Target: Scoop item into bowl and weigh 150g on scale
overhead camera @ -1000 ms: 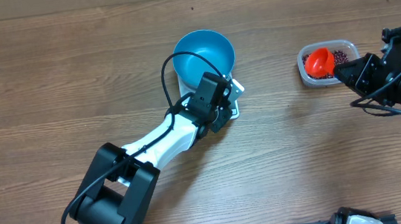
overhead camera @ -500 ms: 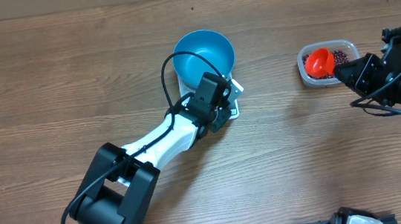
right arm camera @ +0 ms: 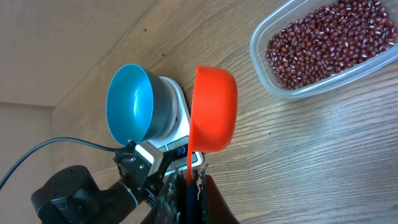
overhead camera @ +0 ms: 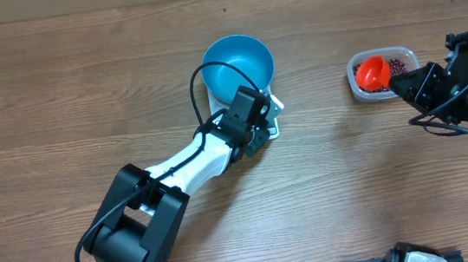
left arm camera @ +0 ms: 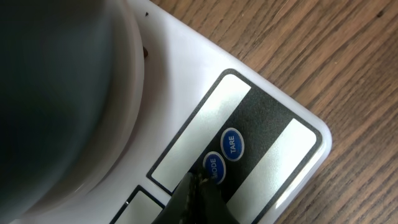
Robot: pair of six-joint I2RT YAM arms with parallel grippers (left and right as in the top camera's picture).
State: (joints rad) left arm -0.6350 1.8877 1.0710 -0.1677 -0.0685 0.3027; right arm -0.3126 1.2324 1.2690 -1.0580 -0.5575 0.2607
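Blue bowl [overhead camera: 240, 61] on white scale [left arm camera: 186, 68], beans [right arm camera: 323, 43] apart

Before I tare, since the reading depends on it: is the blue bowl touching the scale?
Touching. The right wrist view shows the blue bowl seated directly on the white scale, with no gap.

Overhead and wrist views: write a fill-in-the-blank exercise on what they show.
The blue bowl stands on the white ____.
The left gripper, shut, has its tips at the button marked ____.
The right gripper is shut on the red ____.
The beans lie in the clear ____.
Missing: scale, MODE, scoop, tub.
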